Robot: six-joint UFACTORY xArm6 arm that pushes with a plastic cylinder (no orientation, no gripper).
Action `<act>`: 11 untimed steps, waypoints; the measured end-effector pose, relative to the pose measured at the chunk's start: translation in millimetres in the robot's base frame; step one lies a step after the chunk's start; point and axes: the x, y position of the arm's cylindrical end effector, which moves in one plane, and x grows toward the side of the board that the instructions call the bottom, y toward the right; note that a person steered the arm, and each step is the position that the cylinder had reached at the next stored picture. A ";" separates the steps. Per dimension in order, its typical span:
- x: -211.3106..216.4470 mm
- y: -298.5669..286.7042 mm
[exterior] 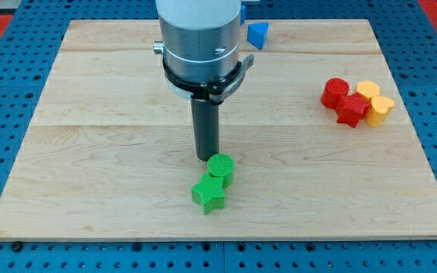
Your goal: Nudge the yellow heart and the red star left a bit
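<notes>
Lower centre: green star (208, 194) and green cylinder (221, 167), my tip (207, 158) just behind the cylinder; no hand fitted, so nothing to open or close. Right, mid-frame: red star (351, 109) touching yellow heart (380, 110) on the worktop (112, 152), well apart from the tip. Approach step, judged: the tip must next reach their right side.

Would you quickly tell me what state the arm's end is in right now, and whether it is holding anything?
My tip: a bare rod with no hand, holding nothing; it sits just behind the green cylinder, far left of the yellow heart and red star.
</notes>
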 end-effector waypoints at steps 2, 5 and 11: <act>-0.6 0.0; 0.6 183.7; -78.1 222.5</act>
